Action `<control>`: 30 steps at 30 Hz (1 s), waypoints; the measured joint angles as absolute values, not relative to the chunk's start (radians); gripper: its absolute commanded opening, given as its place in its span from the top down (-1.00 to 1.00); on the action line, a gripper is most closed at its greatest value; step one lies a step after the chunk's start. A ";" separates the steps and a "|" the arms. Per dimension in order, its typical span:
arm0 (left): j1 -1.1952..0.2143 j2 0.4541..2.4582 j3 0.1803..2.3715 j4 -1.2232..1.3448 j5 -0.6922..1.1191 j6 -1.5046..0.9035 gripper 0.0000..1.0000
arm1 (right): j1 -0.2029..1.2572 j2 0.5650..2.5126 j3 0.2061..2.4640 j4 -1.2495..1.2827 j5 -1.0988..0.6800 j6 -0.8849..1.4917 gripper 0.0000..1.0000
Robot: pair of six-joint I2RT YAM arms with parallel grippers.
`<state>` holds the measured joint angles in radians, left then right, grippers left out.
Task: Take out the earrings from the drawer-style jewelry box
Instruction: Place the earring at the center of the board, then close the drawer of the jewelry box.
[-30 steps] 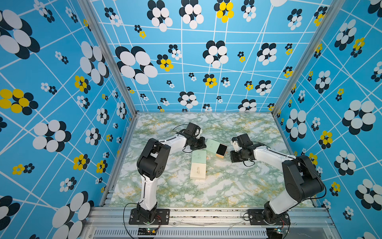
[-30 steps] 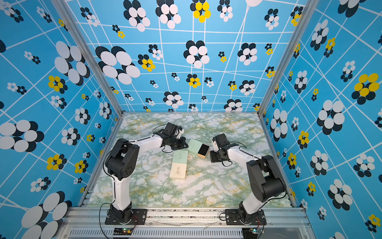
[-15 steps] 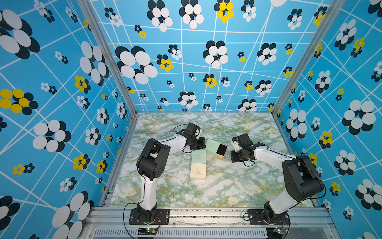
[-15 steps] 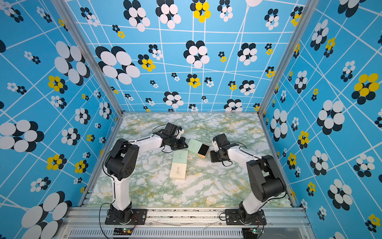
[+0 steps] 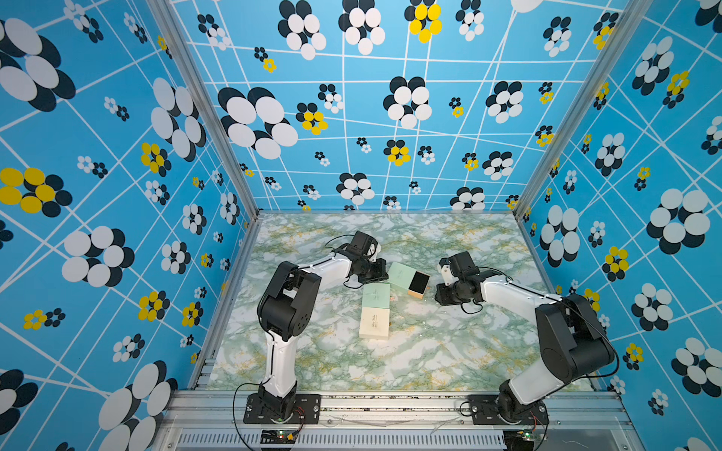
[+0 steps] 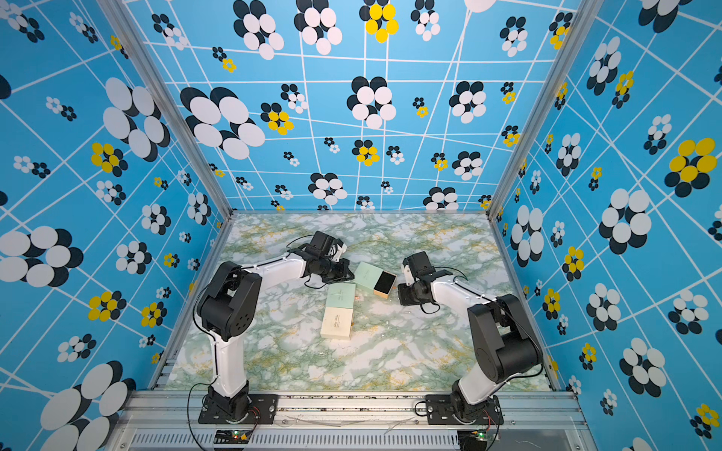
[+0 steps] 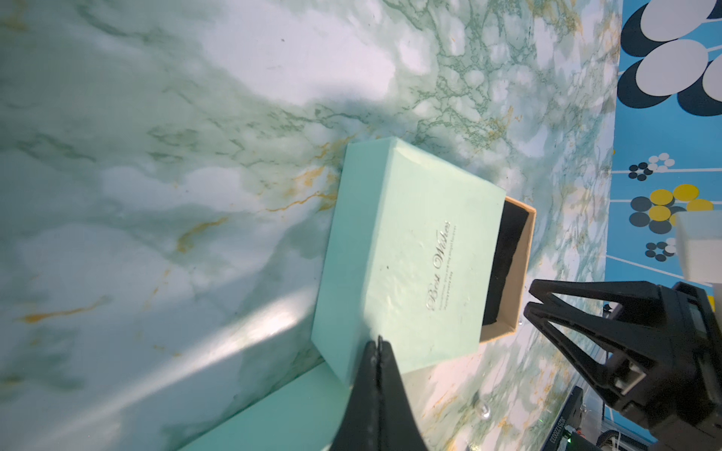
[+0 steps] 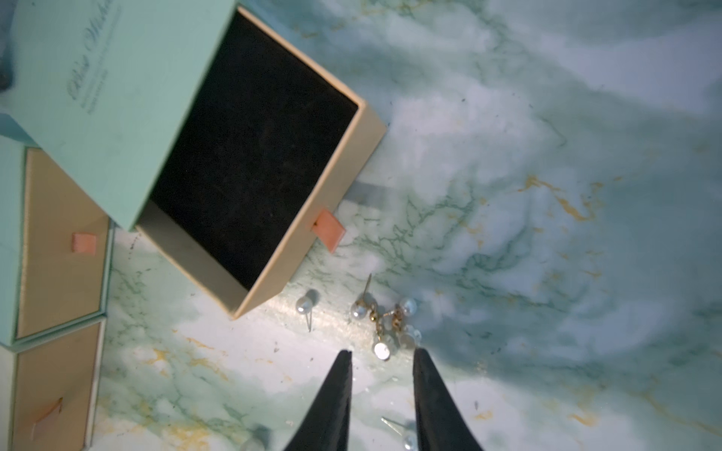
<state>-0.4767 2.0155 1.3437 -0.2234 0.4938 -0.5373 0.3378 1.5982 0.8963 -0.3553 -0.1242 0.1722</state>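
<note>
Small pearl-and-gold earrings lie clustered on the green marble-patterned tabletop, just beside the open end of the black-lined kraft drawer, pulled out of the mint-green cardboard jewelry box along its long axis toward the right gripper, fingers apart near the cluster; the left gripper, fingers together, meets the box's edge

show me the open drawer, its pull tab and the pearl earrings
open drawer (image 8: pixel 250 156), right wrist view, black lining
pull tab (image 8: pixel 329 230), right wrist view, tab's middle
pearl earrings (image 8: pixel 358 311), right wrist view, one pearl
</note>
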 measured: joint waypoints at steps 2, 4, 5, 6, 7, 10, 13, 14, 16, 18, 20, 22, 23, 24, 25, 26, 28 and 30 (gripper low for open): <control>-0.477 2.011 1.344 -0.234 0.488 -0.537 1.00 | 0.338 1.582 0.897 -0.356 -0.121 0.172 0.38; -0.477 2.008 1.344 -0.243 0.482 -0.536 1.00 | 0.338 1.565 0.898 -0.361 -0.116 0.172 0.36; -0.477 2.008 1.345 -0.247 0.482 -0.534 1.00 | 0.338 1.559 0.899 -0.363 -0.113 0.172 0.36; -0.476 2.007 1.349 -0.256 0.482 -0.533 1.00 | 0.338 1.551 0.900 -0.364 -0.112 0.172 0.35; -0.475 2.007 1.356 -0.266 0.481 -0.532 1.00 | 0.338 1.545 0.902 -0.369 -0.109 0.172 0.35; -0.469 2.007 1.378 -0.286 0.479 -0.531 1.00 | 0.338 1.532 0.914 -0.386 -0.098 0.170 0.34; -0.463 2.004 1.401 -0.294 0.479 -0.530 1.00 | 0.337 1.521 0.921 -0.390 -0.083 0.170 0.33; -0.461 2.003 1.408 -0.297 0.480 -0.530 1.00 | 0.337 1.519 0.925 -0.390 -0.080 0.170 0.33; -0.453 1.996 1.424 -0.307 0.480 -0.531 1.00 | 0.336 1.518 0.931 -0.397 -0.078 0.173 0.33; -0.443 1.987 1.436 -0.316 0.482 -0.530 1.00 | 0.333 1.518 0.938 -0.408 -0.074 0.175 0.32; -0.427 1.977 1.445 -0.323 0.482 -0.525 1.00 | 0.331 1.518 0.945 -0.413 -0.066 0.178 0.32; -0.412 1.973 1.449 -0.328 0.479 -0.522 1.00 | 0.330 1.523 0.955 -0.416 -0.063 0.181 0.32; -0.403 1.973 1.450 -0.330 0.478 -0.519 1.00 | 0.330 1.530 0.964 -0.416 -0.063 0.185 0.33; -0.397 1.973 1.450 -0.332 0.477 -0.519 1.00 | 0.330 1.537 0.973 -0.416 -0.062 0.189 0.33; -0.390 1.973 1.450 -0.337 0.474 -0.518 1.00 | 0.330 1.548 0.984 -0.416 -0.062 0.193 0.33; -0.385 1.973 1.450 -0.338 0.471 -0.515 1.00 | 0.330 1.560 0.995 -0.416 -0.061 0.198 0.33; -0.379 1.974 1.450 -0.337 0.466 -0.512 1.00 | 0.330 1.583 1.012 -0.415 -0.061 0.204 0.33; -0.378 1.979 1.450 -0.337 0.464 -0.512 1.00 | 0.330 1.607 1.024 -0.415 -0.061 0.211 0.33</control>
